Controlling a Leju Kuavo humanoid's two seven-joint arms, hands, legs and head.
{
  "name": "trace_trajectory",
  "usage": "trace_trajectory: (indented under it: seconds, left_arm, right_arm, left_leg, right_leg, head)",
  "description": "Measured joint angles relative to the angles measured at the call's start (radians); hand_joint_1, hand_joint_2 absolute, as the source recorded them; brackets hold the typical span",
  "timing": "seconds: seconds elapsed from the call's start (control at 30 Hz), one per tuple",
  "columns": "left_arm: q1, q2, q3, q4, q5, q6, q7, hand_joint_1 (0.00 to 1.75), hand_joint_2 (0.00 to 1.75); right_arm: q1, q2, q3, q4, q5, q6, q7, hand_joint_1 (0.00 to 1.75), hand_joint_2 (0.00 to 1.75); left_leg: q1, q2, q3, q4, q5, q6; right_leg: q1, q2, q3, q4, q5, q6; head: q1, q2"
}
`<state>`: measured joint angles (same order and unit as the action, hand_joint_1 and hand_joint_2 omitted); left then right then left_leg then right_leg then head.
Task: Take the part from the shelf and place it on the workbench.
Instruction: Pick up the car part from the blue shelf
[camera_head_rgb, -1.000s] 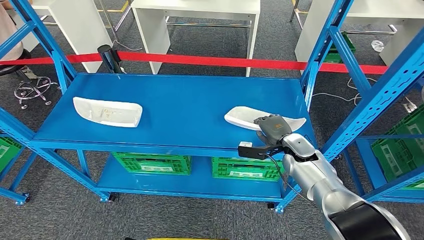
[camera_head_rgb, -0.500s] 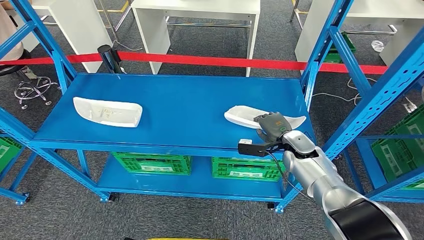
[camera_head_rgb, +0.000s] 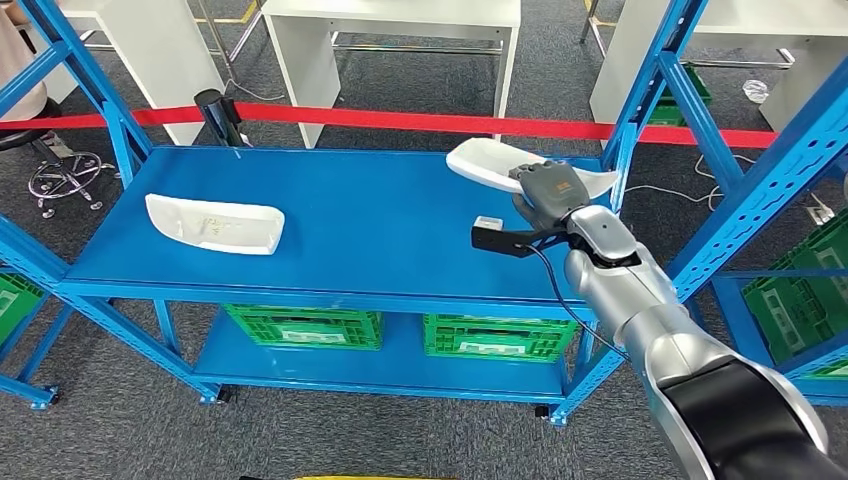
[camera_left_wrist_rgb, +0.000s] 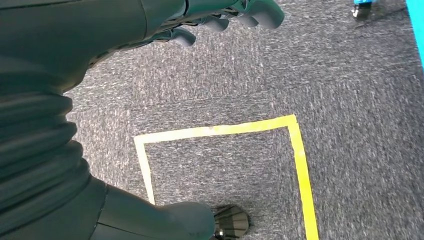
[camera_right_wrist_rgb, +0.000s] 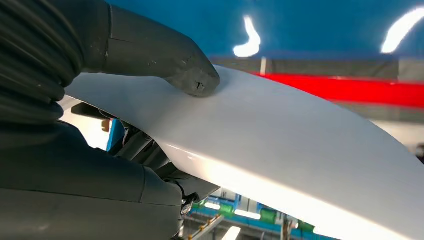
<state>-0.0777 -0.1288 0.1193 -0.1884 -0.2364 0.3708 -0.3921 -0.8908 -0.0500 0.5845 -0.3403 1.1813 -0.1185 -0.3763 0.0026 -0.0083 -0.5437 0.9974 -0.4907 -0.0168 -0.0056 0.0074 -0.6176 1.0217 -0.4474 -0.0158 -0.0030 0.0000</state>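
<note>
Spanning most of the head view: a blue shelf (camera_head_rgb: 350, 225) on blue uprights, with green crates (camera_head_rgb: 303, 327) on the lower level. Rising from the lower right of that view, the silver right arm (camera_head_rgb: 640, 320), ending in the right hand (camera_head_rgb: 548, 190). Gripping a white part (camera_head_rgb: 480, 162) there, thumb beneath and darker fingers on top, as seen in the right wrist view: thumb (camera_right_wrist_rgb: 165, 55) pressed on the part's smooth lower face (camera_right_wrist_rgb: 300, 145). Held clear above the shelf's far right corner, near the right upright, roughly level. Lying on the left side of the shelf top, well apart from the held one: a second white part (camera_head_rgb: 215, 222). Stretching behind the shelf, a red barrier tape (camera_head_rgb: 450, 123) from a black post (camera_head_rgb: 215, 110), with white tables (camera_head_rgb: 390, 30) on grey carpet beyond. Hanging low in the left wrist view, the left hand (camera_left_wrist_rgb: 215, 20), fingers stretched out, over grey carpet marked by a yellow tape outline (camera_left_wrist_rgb: 220, 131); open, with nothing seen in it.
</note>
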Motion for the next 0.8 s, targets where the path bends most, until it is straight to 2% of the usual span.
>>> trace_trajectory:
  seconds: [0.33,0.67,0.8]
  left_arm:
    - [-0.012,-0.002,0.005,-0.001,-0.023,-0.012,0.031,0.00,1.75]
    - [-0.022,-0.003,0.014,0.000,-0.007,-0.004,0.092,0.00,1.75]
    - [-0.027,-0.002,0.026,0.000,-0.006,0.000,0.122,0.00,1.75]
  right_arm:
    - [-0.041,0.018,-0.034,-0.073,-0.058,-0.115,0.029,1.75,1.75]
    - [-0.045,0.058,-0.058,-0.131,-0.039,-0.167,0.042,1.75,1.75]
    - [-0.036,0.082,-0.058,-0.187,-0.004,-0.185,0.047,1.75,1.75]
  left_leg:
    - [0.000,0.000,0.000,0.000,0.000,0.000]
    - [0.000,0.000,0.000,0.000,0.000,0.000]
    - [-0.005,0.000,-0.001,0.005,-0.003,0.007]
  right_leg:
    - [0.000,0.000,0.000,0.000,0.000,0.000]
    - [0.000,0.000,0.000,0.000,0.000,0.000]
    - [-0.003,0.001,0.000,-0.003,0.003,0.004]
  head:
    - [0.000,0.000]
    - [0.000,0.000]
    - [0.000,0.000]
